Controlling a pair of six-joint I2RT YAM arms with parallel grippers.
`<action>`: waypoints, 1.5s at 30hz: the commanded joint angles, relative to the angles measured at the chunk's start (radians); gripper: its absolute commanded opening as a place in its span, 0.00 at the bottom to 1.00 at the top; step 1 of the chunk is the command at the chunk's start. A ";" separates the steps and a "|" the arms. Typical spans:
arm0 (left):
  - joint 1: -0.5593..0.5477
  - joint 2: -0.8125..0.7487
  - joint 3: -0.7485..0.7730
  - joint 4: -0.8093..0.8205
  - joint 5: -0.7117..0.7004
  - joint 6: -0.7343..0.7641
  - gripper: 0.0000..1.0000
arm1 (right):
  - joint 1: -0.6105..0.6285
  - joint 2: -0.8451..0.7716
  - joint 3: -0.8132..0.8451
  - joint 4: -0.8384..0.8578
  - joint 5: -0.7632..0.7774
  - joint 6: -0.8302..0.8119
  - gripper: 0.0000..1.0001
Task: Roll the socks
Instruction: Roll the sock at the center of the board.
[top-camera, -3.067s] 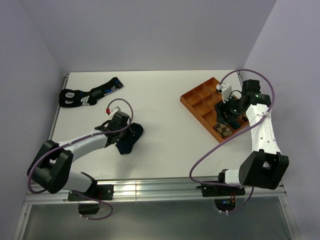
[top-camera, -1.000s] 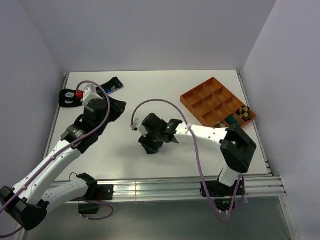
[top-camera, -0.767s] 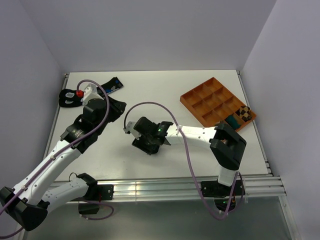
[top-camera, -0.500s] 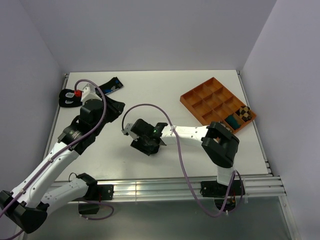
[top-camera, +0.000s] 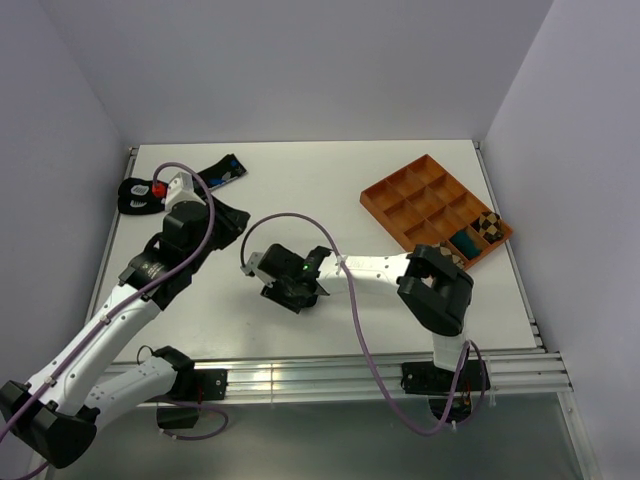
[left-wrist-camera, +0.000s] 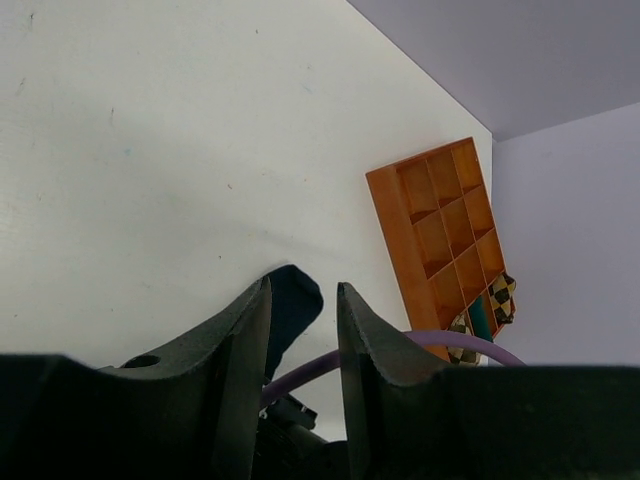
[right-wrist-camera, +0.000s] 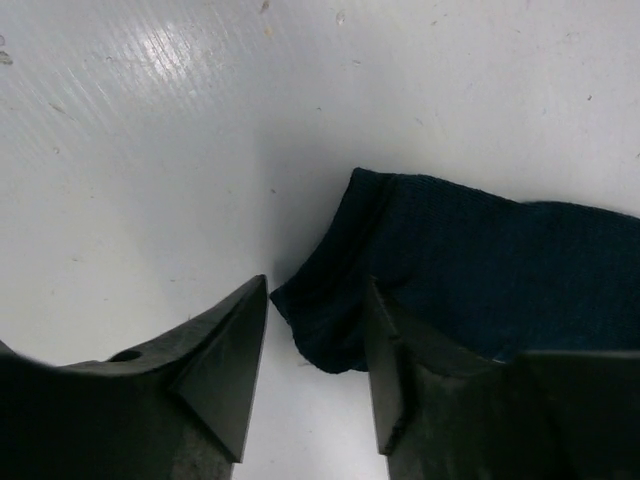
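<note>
- The right arm (top-camera: 380, 268) has left the tray (top-camera: 420, 195) on the right of the surface (top-camera: 330, 180). It now reaches across to the middle, toward the near edge, and in the last second it slid a little further left.
- The right fingers (right-wrist-camera: 215, 370) are apart and narrowing. They straddle one end of the navy sock (right-wrist-camera: 450, 270), which lies flat on the surface and is not yet pinched.
- The left arm (top-camera: 110, 310) has lifted off the navy sock and drawn back toward the far-left corner, near the black socks (top-camera: 140, 193).
- The left fingers (left-wrist-camera: 235, 380) stand slightly apart, grasping nothing.
- The argyle sock (top-camera: 487, 228) sits as a roll in an end compartment of the tray, by the right edge, so it looks finished.
- The navy sock appears to be the next one to roll, and closing on its end would likely begin that.
</note>
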 joint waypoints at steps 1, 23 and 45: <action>0.011 -0.009 -0.009 0.036 0.029 0.033 0.38 | 0.012 0.012 0.026 0.013 0.031 0.005 0.49; 0.040 -0.066 -0.069 0.056 0.009 0.042 0.37 | -0.126 -0.048 0.008 -0.091 -0.403 -0.149 0.27; -0.176 -0.105 -0.745 0.996 0.214 0.205 0.28 | -0.405 0.248 0.209 -0.677 -1.006 -0.595 0.25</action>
